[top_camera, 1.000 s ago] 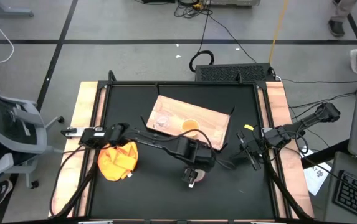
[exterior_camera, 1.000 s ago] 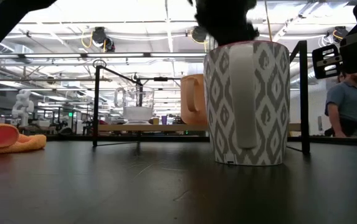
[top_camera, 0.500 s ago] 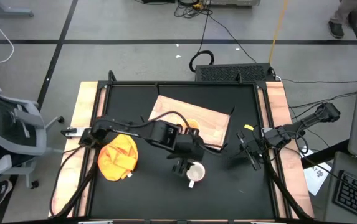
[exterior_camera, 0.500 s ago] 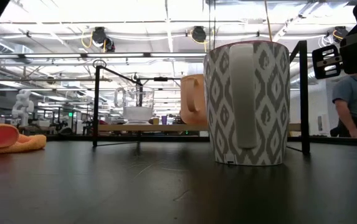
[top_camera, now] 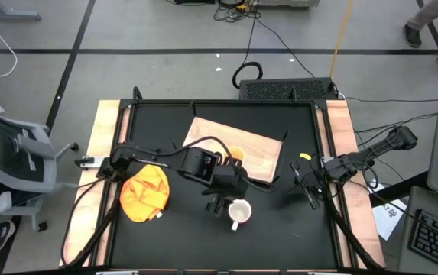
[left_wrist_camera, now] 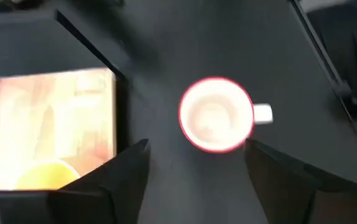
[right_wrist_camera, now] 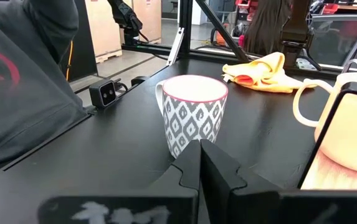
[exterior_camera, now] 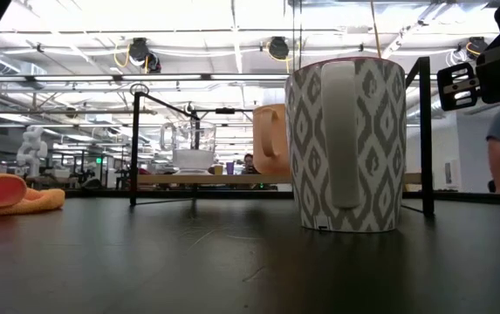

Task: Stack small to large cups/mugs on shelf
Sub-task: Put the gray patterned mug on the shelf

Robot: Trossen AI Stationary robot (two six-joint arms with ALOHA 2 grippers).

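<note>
Grey tiled floor [top_camera: 165, 30] crossed by dark lines surrounds the black tabletop [top_camera: 173, 244]. A grey office chair [top_camera: 8, 160] stands beyond its left edge. Bright ceiling strip lights [exterior_camera: 119, 19] shine overhead.

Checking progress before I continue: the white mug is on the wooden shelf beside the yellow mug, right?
No. The white mug stands on the black tabletop, off the shelf; the yellow mug and a clear glass mug are on it. The high view shows this.

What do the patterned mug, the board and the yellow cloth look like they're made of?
Patterned mug: likely glazed ceramic, with a smooth white body, thick wall, printed grey diamonds and a red rim.
Board: light wood, grain visible, matte finish.
Cloth: soft fabric, crumpled into folds; the exact fibre can't be told.
</note>
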